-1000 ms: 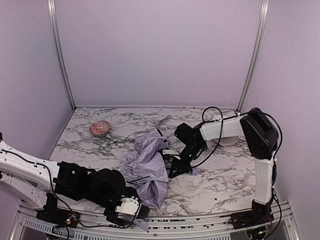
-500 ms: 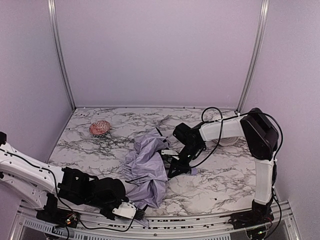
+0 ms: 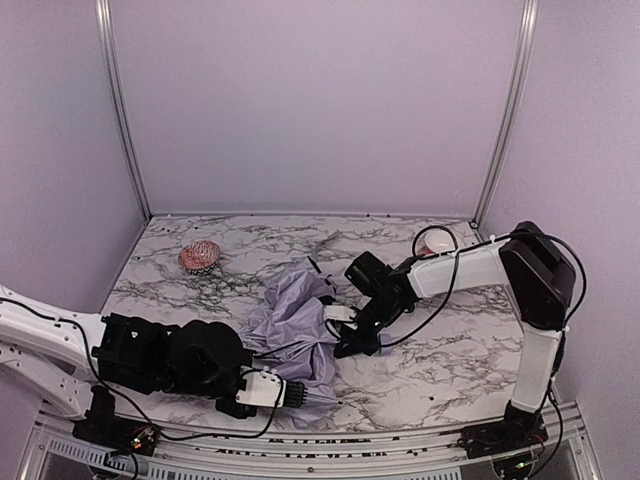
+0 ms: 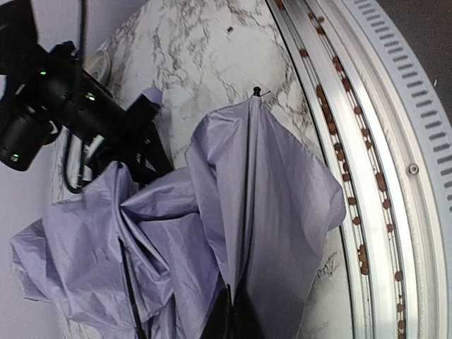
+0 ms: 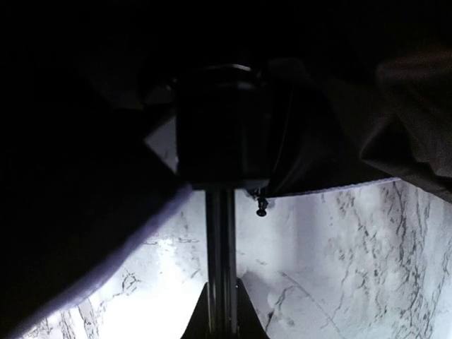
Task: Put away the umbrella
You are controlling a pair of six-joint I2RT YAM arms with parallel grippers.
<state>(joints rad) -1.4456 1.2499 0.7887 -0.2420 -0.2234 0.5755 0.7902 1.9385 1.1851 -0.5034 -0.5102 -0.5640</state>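
The umbrella (image 3: pixel 293 322) lies crumpled mid-table, its pale lavender fabric (image 4: pixel 268 198) spread toward the front edge with thin black ribs showing. My left gripper (image 3: pixel 288 392) is at the near edge of the canopy. In the left wrist view it (image 4: pixel 236 318) is shut, with a fold of the fabric pinched between its jaws. My right gripper (image 3: pixel 350 342) is low at the canopy's right side, shut on the thin shaft (image 5: pixel 221 233), which runs up from between its jaws (image 5: pixel 222 314) into the dark underside. The small lavender handle (image 4: pixel 151 94) sticks out beside the right gripper.
A reddish mesh ball (image 3: pixel 200 256) sits at the back left. A small reddish bowl (image 3: pixel 441 242) stands at the back right behind the right arm. The metal front rail (image 4: pixel 385 176) runs just beyond the fabric's edge. Walls enclose the marble table (image 3: pixel 450 350) on three sides.
My left gripper has shut on the canopy's near edge and shifted slightly up and right. The right arm has swung its elbow out to the right and slid a little toward the front, uncovering the bowl.
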